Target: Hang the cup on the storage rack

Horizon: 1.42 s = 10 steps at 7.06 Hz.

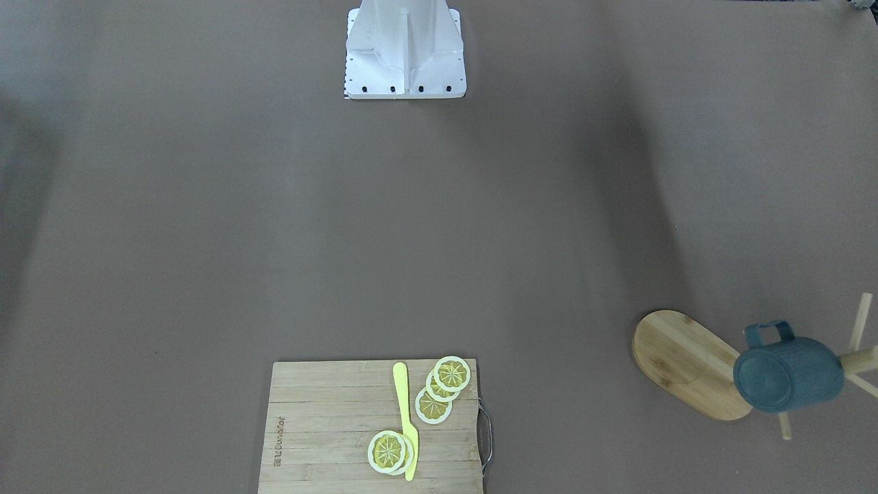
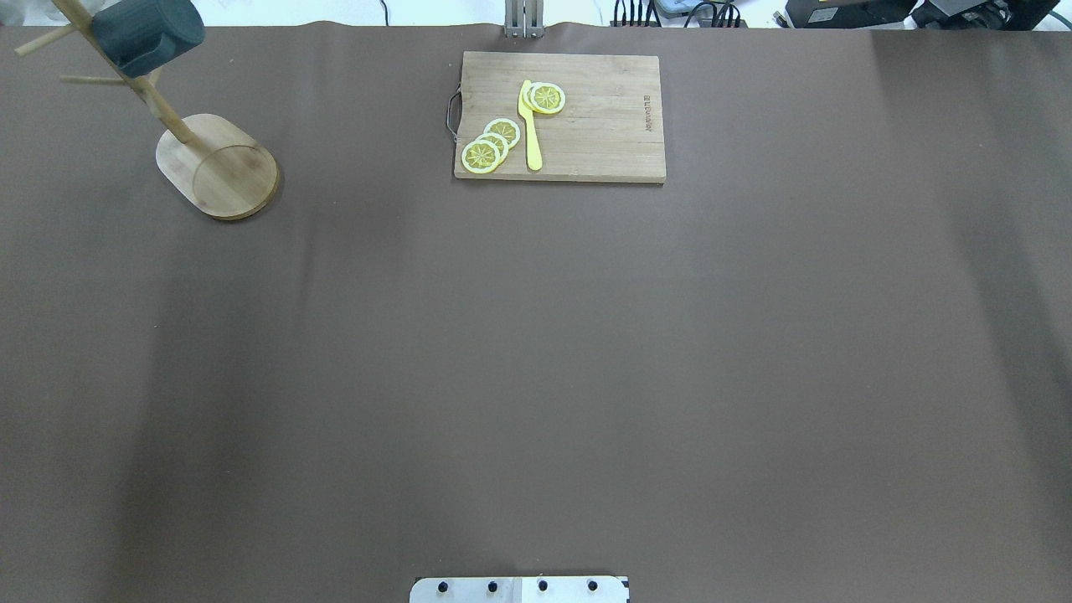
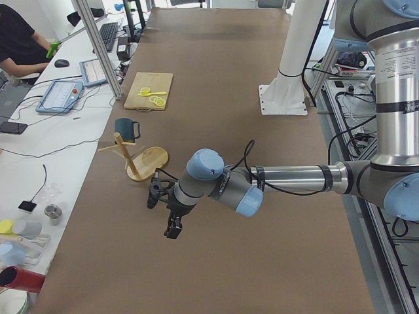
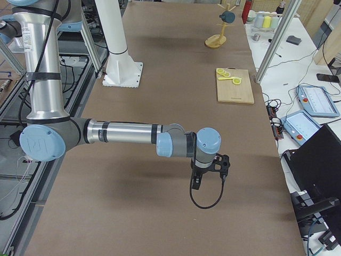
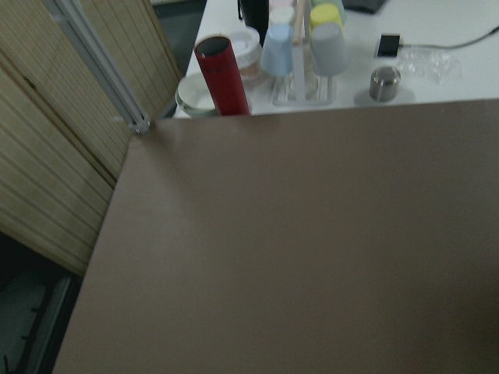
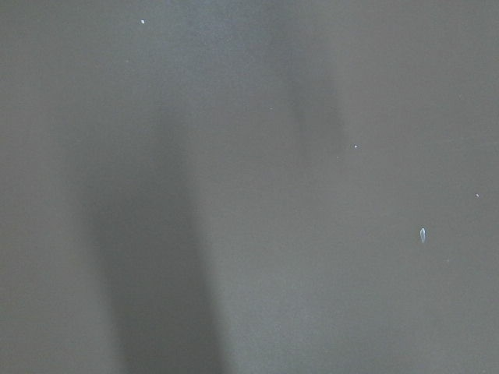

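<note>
The blue-grey cup point(image 1: 789, 374) hangs on its side on a peg of the bamboo storage rack point(image 1: 675, 357), its mouth over the peg and its bottom facing the camera. It also shows at the far left in the overhead view point(image 2: 146, 33), above the rack's oval base point(image 2: 218, 167). My left gripper point(image 3: 173, 229) hovers over bare table, nearer the robot than the rack point(image 3: 147, 162) and apart from it. My right gripper point(image 4: 196, 183) hangs over the table's other end. Neither holds anything that I can see; I cannot tell whether they are open or shut.
A wooden cutting board point(image 2: 603, 142) with lemon slices point(image 2: 492, 144) and a yellow knife point(image 2: 530, 126) lies at the far middle edge. The robot's white base point(image 1: 405, 51) stands at the near edge. A side bench holds a red cylinder point(image 5: 222, 74) and cups.
</note>
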Available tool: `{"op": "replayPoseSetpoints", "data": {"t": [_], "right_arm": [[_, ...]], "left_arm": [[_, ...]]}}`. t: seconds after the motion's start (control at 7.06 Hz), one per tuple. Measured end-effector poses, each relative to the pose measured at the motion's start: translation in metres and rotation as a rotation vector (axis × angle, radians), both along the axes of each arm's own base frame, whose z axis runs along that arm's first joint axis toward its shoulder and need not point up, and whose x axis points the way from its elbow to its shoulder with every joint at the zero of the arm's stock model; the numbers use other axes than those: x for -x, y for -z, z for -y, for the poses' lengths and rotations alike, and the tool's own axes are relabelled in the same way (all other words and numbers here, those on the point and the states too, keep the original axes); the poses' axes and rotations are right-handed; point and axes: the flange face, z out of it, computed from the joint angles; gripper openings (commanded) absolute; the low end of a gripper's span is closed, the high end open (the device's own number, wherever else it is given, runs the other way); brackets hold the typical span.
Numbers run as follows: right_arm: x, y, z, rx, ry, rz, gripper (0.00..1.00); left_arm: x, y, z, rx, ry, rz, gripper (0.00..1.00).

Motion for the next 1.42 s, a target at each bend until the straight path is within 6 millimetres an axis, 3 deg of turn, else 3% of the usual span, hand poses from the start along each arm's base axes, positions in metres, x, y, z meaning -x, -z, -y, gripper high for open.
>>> {"op": "replayPoseSetpoints", "data": {"t": [0.28,0.57,0.99,1.42], "right_arm": [[0.000,0.001,0.001,-0.002,0.000,-0.001,1.00],[0.000,0.001,0.001,-0.006,0.003,-0.001,1.00],[0.000,0.000,0.000,-0.004,0.002,-0.002,1.00],[0.000,0.000,0.000,-0.002,0.002,0.001,1.00]], "left_arm": [[-0.042,-0.018,-0.001,0.053,-0.111,-0.028,0.99],[-0.057,-0.006,-0.001,0.076,-0.151,-0.051,0.99],[-0.059,0.029,-0.005,0.069,-0.217,-0.075,0.99],[-0.044,0.021,-0.013,0.073,-0.305,-0.042,0.99]]}}
